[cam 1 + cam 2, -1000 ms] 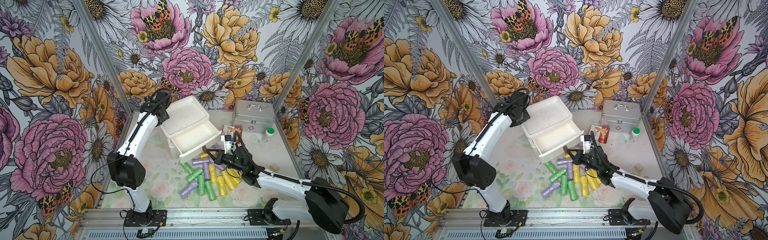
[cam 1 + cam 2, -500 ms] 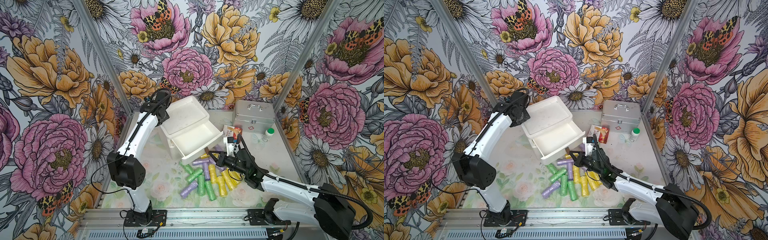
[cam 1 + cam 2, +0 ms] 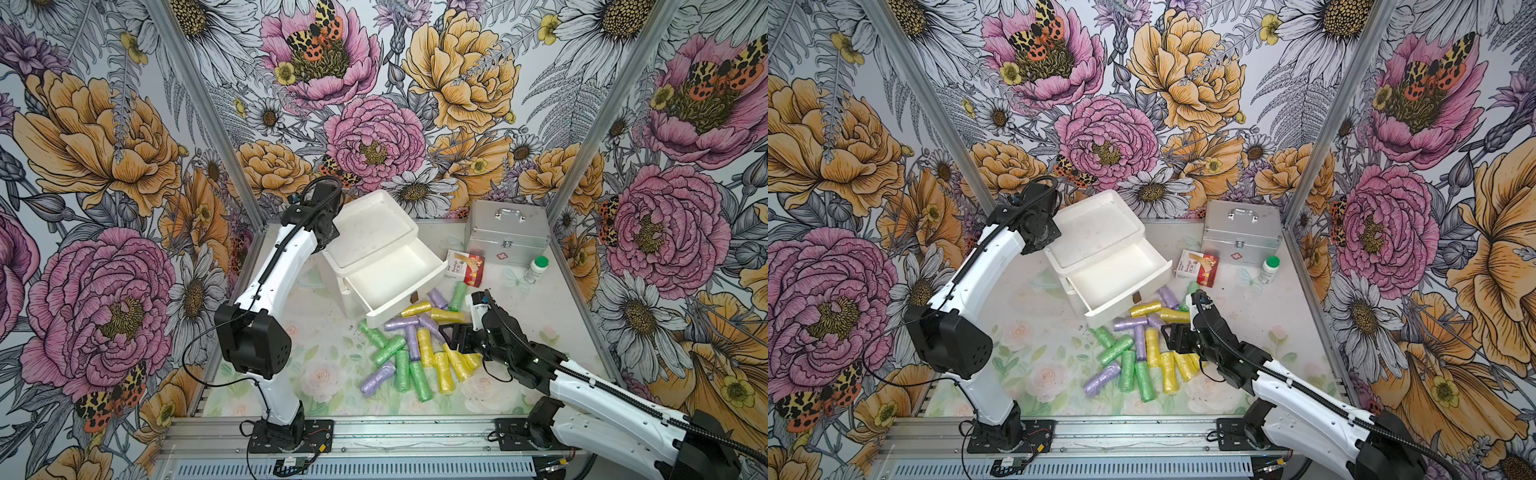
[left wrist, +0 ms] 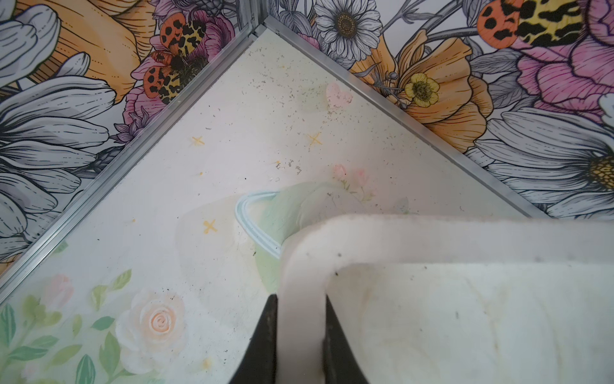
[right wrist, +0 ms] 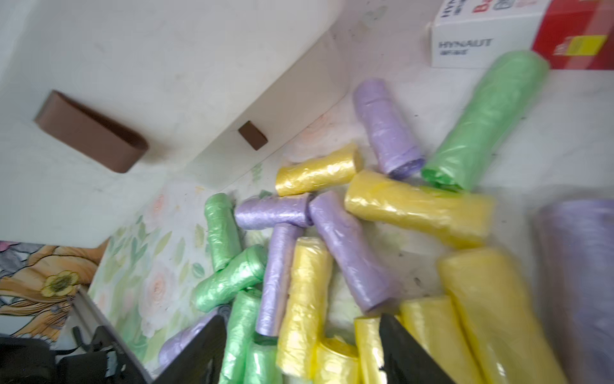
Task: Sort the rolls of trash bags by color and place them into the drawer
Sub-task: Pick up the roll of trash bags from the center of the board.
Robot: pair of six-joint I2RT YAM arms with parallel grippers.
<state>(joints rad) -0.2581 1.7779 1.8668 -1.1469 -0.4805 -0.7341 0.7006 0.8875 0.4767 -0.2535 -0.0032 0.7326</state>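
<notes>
Flowered walls (image 3: 124,166) box in the pastel desk (image 3: 324,374). My right end effector (image 5: 302,319) has backed off the drawer (image 3: 386,274) and sprung apart, empty, low over the rolls of trash bags (image 3: 415,345) heaped before it. Sorting can begin, I judge; none lies inside yet. My left end effector (image 4: 299,307) pinches the cabinet rim (image 4: 432,236). My right arm (image 3: 582,382) hides some rolls, and the nearest lilac one is blurred.

Pastel yellow, light green and lilac rolls of trash bags (image 3: 424,353), lower centre, on a pale rose-printed worktop (image 3: 324,374). White drawer unit (image 3: 374,232), silver case (image 3: 507,243), red-and-white box (image 3: 465,266). Walls (image 3: 124,124) patterned with large pink and orange flowers.
</notes>
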